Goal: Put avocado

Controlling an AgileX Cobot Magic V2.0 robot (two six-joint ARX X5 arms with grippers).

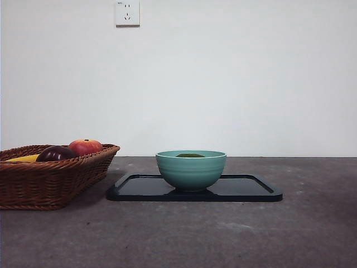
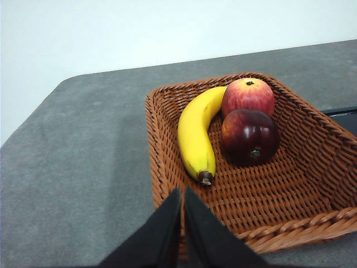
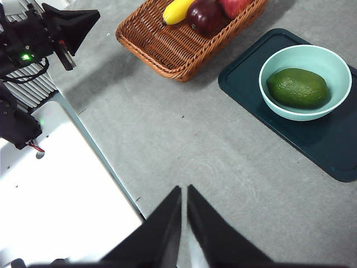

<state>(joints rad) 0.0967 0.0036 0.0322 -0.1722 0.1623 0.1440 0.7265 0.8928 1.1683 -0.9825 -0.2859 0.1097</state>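
From the front, I see the avocado (image 1: 190,155) already down in the green bowl (image 1: 191,170) on the tray (image 1: 245,190); placing looks finished, leaving only retreat. My left wrist view shows the left claw (image 2: 182,215) clenched, empty, short of the basket (image 2: 290,190). My right wrist view: right claw (image 3: 183,215) clenched, empty, high above the table (image 3: 184,139).

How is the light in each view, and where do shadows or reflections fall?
Front view: even, soft light; the black tray is glossy, and the basket throws a faint shadow toward it. Left wrist view: sharp, with a broad soft shadow on the table beside the basket. Right wrist view: clear; the avocado shows small highlights inside the bowl.
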